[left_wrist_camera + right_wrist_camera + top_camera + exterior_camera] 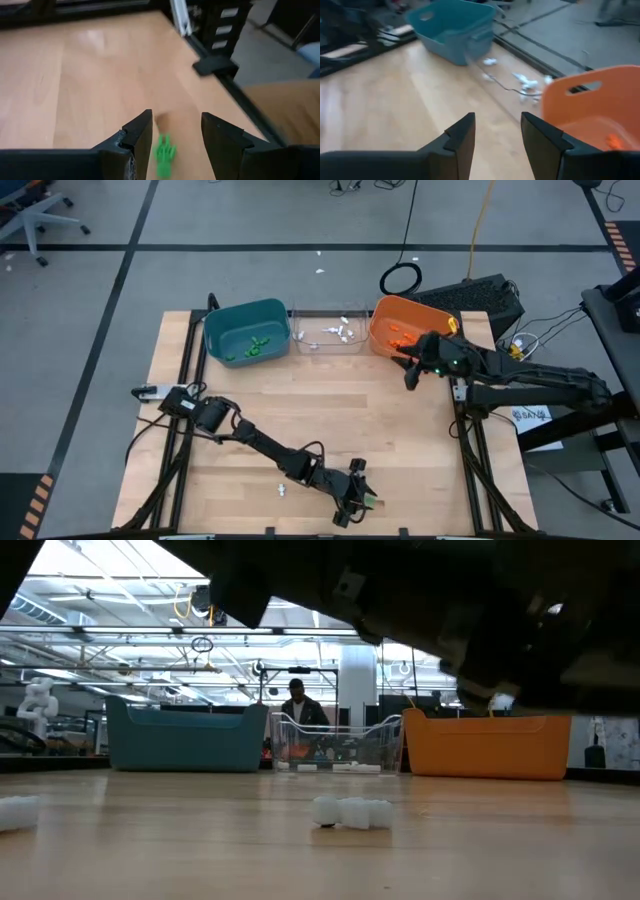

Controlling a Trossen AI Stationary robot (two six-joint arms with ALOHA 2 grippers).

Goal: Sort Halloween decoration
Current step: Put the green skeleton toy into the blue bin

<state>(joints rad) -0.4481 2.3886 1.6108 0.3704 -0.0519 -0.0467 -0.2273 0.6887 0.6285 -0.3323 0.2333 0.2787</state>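
Left arm stretched low across the table toward the near edge, left gripper (352, 502) a little above the surface, fingers (137, 137) parted. Right arm reaches in from its side, right gripper (409, 376) angled down, fingers (462, 135) apart, nothing between them.

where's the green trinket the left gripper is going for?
The green trinket lies on the table's near edge, right of centre in the high view, just ahead of the open left gripper's fingers. A white trinket lies to its left.

overhead, table-level, two wrist views
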